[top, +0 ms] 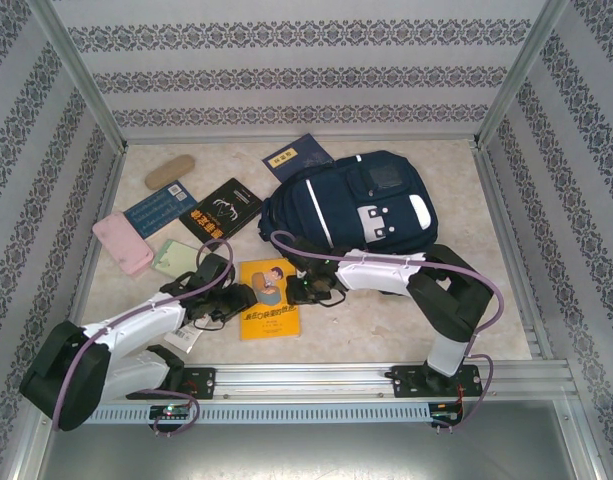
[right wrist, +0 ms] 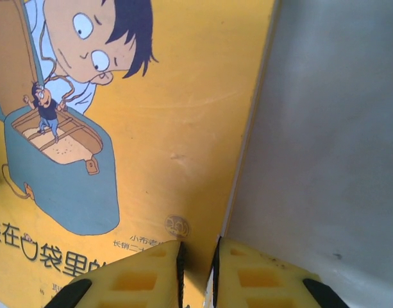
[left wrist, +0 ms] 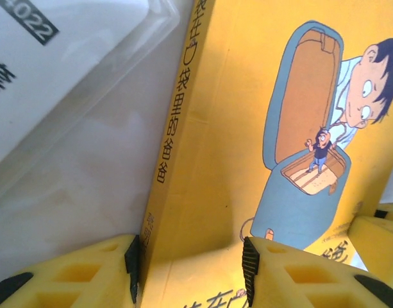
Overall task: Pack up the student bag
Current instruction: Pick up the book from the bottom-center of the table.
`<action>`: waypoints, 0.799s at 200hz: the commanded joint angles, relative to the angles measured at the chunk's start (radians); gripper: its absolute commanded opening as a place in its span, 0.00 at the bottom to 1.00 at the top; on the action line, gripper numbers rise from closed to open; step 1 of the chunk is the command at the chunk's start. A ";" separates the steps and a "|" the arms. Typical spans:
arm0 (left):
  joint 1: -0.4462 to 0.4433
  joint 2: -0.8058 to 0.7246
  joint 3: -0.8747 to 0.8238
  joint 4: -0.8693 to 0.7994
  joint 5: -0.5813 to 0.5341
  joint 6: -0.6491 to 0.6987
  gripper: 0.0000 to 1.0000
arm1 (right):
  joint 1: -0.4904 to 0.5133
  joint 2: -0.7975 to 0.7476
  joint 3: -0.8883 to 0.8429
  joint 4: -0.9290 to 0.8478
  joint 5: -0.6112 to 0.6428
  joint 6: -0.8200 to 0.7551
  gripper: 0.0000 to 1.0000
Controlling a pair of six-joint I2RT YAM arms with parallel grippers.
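A: Left arm [top: 126,335]?
B: Runs from lower left toward frame centre. Left gripper [top: 231,300] low, jaws well apart.
A: Right arm [top: 441,290]?
B: Elbow bent at right, forearm pointing left. Right gripper [top: 311,290] low at centre, jaws a narrow slit.

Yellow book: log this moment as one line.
yellow book flat on table, outside student bag | left fingers open astride spine edge | right fingers narrow at opposite edge, grip unclear
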 commanded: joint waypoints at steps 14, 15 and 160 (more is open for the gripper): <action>-0.034 -0.053 0.011 0.457 0.307 -0.095 0.45 | 0.009 0.010 -0.027 0.073 -0.041 0.002 0.20; -0.034 -0.055 0.009 0.459 0.307 -0.097 0.45 | 0.009 0.010 -0.027 0.073 -0.040 0.002 0.20; -0.035 -0.082 -0.024 0.588 0.254 -0.175 0.35 | -0.014 -0.043 -0.064 0.071 -0.041 -0.008 0.19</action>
